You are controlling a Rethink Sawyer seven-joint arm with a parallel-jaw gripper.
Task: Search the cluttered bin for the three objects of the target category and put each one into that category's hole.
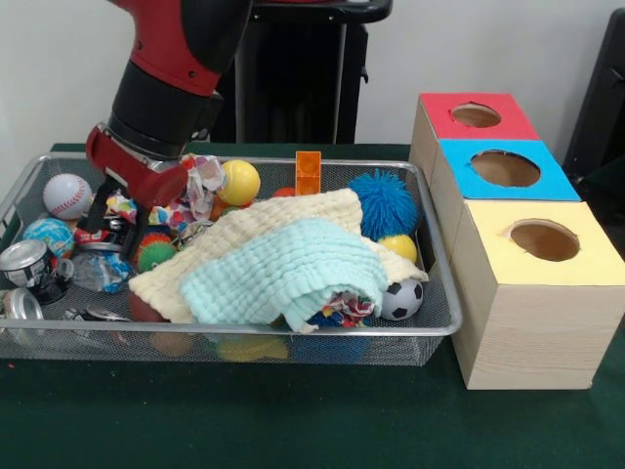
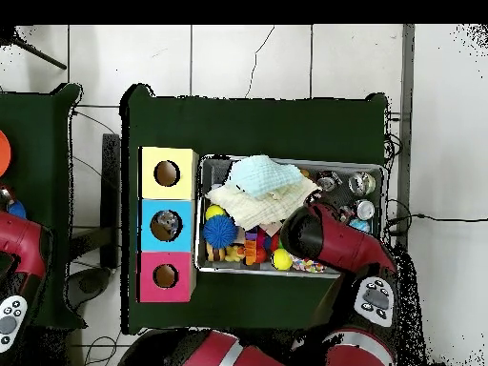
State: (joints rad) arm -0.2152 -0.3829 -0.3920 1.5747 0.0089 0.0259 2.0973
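Observation:
The wire mesh bin is full of toys, cans and cloths; it also shows in the overhead view. My gripper is down in the bin's left part in the front view, open, its black fingers apart among a colourful cloth and a spiky green and orange ball. It holds nothing that I can see. In the overhead view the red arm hides it. Three wooden boxes with round holes stand beside the bin: red, blue, yellow.
A cream cloth and a mint cloth cover the bin's middle. Around them lie a baseball, a yellow ball, an orange block, a blue spiky ball, a soccer ball and cans.

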